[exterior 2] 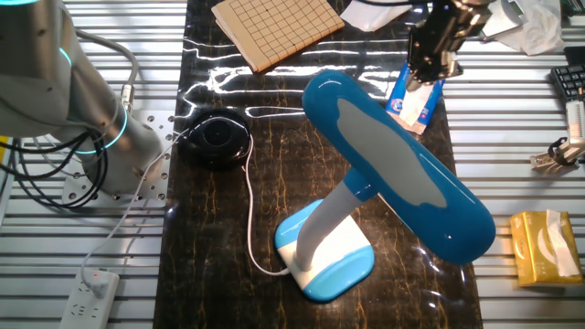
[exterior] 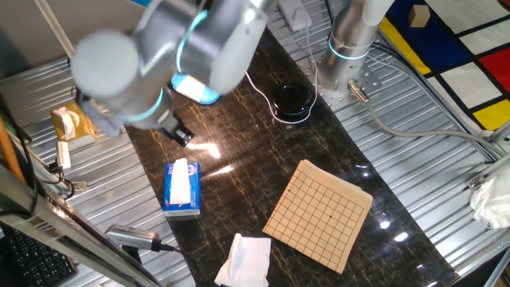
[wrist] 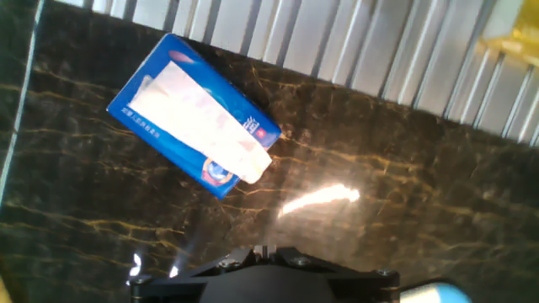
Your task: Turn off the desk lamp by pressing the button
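Gripper (exterior 2: 433, 57) hangs over bare dark tabletop (wrist: 404, 202) btwn tissue box (wrist: 195, 114) & desk lamp (exterior 2: 388, 174); fingers closed, holding nothing.

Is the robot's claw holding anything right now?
No. The claw hangs in the air above the dark marble table, near the blue tissue box, away from the light-blue desk lamp.

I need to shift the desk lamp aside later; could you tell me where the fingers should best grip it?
I would grip the desk lamp by its white neck, coming from the side: it is the narrowest part, and the wide head overhangs it from above.
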Robot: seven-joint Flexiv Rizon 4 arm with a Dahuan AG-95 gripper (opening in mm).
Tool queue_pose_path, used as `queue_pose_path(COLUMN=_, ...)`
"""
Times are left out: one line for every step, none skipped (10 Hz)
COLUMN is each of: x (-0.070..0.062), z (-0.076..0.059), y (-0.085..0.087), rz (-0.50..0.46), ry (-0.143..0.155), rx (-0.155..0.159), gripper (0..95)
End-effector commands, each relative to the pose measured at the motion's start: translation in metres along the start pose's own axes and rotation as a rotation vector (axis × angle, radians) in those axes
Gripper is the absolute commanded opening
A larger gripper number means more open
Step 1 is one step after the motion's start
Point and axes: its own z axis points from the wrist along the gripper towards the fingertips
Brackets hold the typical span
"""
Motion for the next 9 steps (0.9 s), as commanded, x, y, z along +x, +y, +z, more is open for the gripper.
queue_pose_path(x=-0.003, z=0.016, y=-0.021, rz=-0.1, ry=0.044, rx=0.089, gripper=0.0)
queue_pose_path(x=-0.001, z=0.022, y=-0.03, rz=-0.131, ry=0.058, rx=0.104, gripper=0.0)
queue_pose_path(x=0.0, z=0.027, y=-0.036, rz=-0.152, ry=0.064, rx=0.11, gripper=0.0)
queue_pose_path(x=0.002, z=0.038, y=-0.046, rz=-0.188, ry=0.068, rx=0.111, gripper=0.0)
queue_pose_path(x=0.003, z=0.045, y=-0.052, rz=-0.208, ry=0.068, rx=0.109, gripper=0.0)
queue_pose_path(x=0.005, z=0.052, y=-0.058, rz=-0.221, ry=0.069, rx=0.102, gripper=0.0)
queue_pose_path(x=0.006, z=0.057, y=-0.06, rz=-0.226, ry=0.073, rx=0.099, gripper=0.0)
queue_pose_path(x=0.006, z=0.064, y=-0.061, rz=-0.228, ry=0.077, rx=0.095, gripper=0.0)
queue_pose_path(x=0.007, z=0.073, y=-0.06, rz=-0.228, ry=0.076, rx=0.09, gripper=0.0)
